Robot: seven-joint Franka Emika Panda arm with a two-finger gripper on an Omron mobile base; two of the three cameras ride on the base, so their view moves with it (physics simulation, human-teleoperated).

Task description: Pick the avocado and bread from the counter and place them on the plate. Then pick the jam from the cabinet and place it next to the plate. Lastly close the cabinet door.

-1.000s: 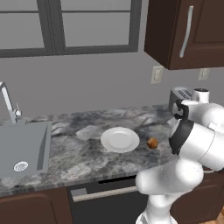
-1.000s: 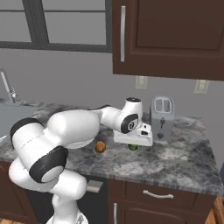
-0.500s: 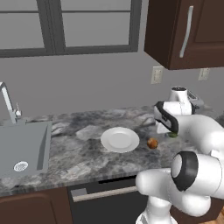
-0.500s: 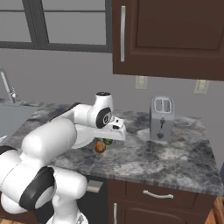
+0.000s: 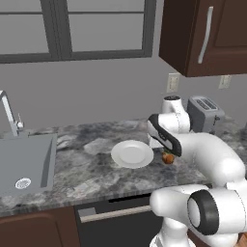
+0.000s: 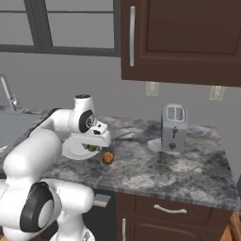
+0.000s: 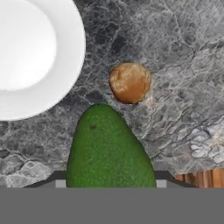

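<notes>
The gripper (image 6: 93, 147) was clamped on the avocado (image 7: 108, 148), held above the counter (image 6: 155, 164). In the hand view, the bread (image 7: 130, 82) lay at twelve o'clock of it, the plate (image 7: 30, 52) at ten.

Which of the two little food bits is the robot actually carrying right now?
The green avocado, clamped in the end effector above the counter. The brown-orange bread lies free on the stone beside the plate.

Even, soft rendered light fills all views, with no glare. The plate (image 5: 132, 154) casts only a faint shadow on the tabletop (image 5: 91, 169). The hand view is fairly sharp: the avocado (image 7: 109, 151) and bread (image 7: 130, 82) have clean edges.
</notes>
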